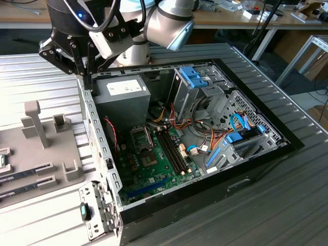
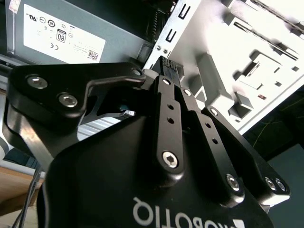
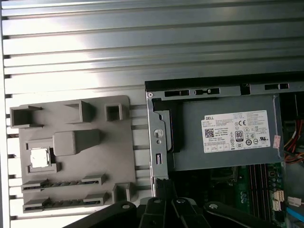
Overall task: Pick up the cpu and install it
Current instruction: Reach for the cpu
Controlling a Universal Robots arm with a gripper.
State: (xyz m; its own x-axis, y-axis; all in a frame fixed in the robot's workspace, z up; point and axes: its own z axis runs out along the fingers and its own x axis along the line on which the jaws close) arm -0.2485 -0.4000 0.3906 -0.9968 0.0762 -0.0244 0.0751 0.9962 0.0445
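The cpu (image 3: pixel 39 158), a small silver-grey square, lies flat in a recess of the grey fixture plate (image 3: pixel 76 142) on the ribbed table beside the computer case. My gripper (image 3: pixel 164 190) hangs above the case's side wall (image 3: pixel 156 142), at the corner by the power-supply box (image 3: pixel 228 137), well apart from the cpu. Its fingers (image 2: pixel 165 66) meet at the tips with nothing between them. In the exterior view the gripper (image 1: pixel 86 69) sits over the case's far corner on that view's left. The dark socket frame (image 1: pixel 142 138) lies on the green motherboard (image 1: pixel 154 164) inside the case.
The open case (image 1: pixel 246 169) holds the power-supply box (image 1: pixel 123 92), drive cages (image 1: pixel 205 87) and loose cables (image 1: pixel 200 138). Long memory sticks (image 1: pixel 31 170) rest in the fixture plate (image 1: pixel 51 148), which has upright posts (image 1: pixel 33 123). Ribbed table surface (image 1: pixel 256 215) runs around the case.
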